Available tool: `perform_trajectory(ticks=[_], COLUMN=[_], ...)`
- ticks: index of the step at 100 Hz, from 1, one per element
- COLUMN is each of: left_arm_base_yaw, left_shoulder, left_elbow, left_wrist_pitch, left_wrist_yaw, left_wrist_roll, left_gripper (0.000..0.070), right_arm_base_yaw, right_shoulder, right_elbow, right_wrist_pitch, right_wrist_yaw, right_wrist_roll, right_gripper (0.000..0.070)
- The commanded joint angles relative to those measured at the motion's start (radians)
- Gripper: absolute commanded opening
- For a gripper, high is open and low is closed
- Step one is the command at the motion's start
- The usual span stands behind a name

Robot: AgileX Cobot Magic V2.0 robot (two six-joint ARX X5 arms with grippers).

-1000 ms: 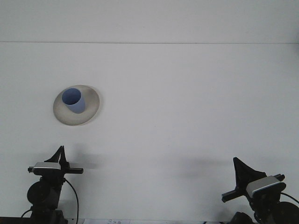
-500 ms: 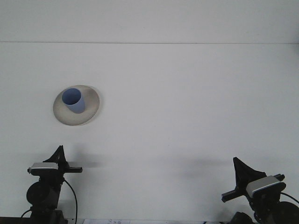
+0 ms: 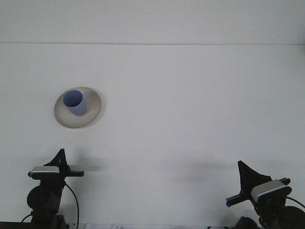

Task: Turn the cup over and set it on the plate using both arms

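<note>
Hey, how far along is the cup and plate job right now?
It looks finished: the blue cup stands mouth-up on the plate. Nothing is in hand; the left gripper and right gripper are at the near edge, well apart from the plate. Nothing visible remains.

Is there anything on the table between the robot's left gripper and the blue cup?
No. In the front view, only bare white table and the near rim of the plate lie between the left gripper and the blue cup.
</note>
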Motion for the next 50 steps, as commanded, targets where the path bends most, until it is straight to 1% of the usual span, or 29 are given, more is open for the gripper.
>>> perform_trajectory(ticks=[1,9,15,20,24,29,34,42,50], left_arm_base_yaw=[0.0,0.0,0.0,0.0,0.0,0.0,0.0,0.0,0.0], left_shoulder=[-0.002,-0.002,-0.002,-0.002,-0.002,-0.002,-0.002,-0.002,-0.002], left_elbow=[-0.019,-0.019,-0.019,-0.019,-0.019,-0.019,-0.019,-0.019,-0.019], left_wrist_pitch=[0.011,0.011,0.011,0.011,0.011,0.011,0.011,0.011,0.011], left_wrist_yaw=[-0.001,-0.001,-0.001,-0.001,-0.001,-0.001,-0.001,-0.001,-0.001], left_wrist_roll=[-0.005,-0.005,-0.005,-0.005,-0.005,-0.005,-0.005,-0.005,-0.005], left_gripper=[0.0015,0.0015,0.0015,0.0016,0.0016,0.0015,0.0016,0.0016,0.0015], right_arm_base_yaw=[0.008,-0.035,-0.102,-0.177,-0.245,-0.331,-0.418,-0.553,-0.66], right_shoulder=[-0.001,-0.001,-0.002,-0.01,-0.022,-0.042,-0.065,-0.1,-0.122], right_elbow=[0.002,-0.001,-0.021,-0.053,-0.092,-0.15,-0.218,-0.337,-0.449], right_wrist_pitch=[0.01,0.022,0.087,0.16,0.232,0.316,0.393,0.497,0.589], right_wrist_yaw=[0.0,0.006,-0.013,-0.05,-0.101,-0.182,-0.27,-0.399,-0.489], right_wrist_roll=[0.002,-0.05,-0.053,-0.074,-0.105,-0.144,-0.162,-0.156,-0.122], right_gripper=[0.0007,0.0007,0.0007,0.0007,0.0007,0.0007,0.0007,0.0007,0.0007])
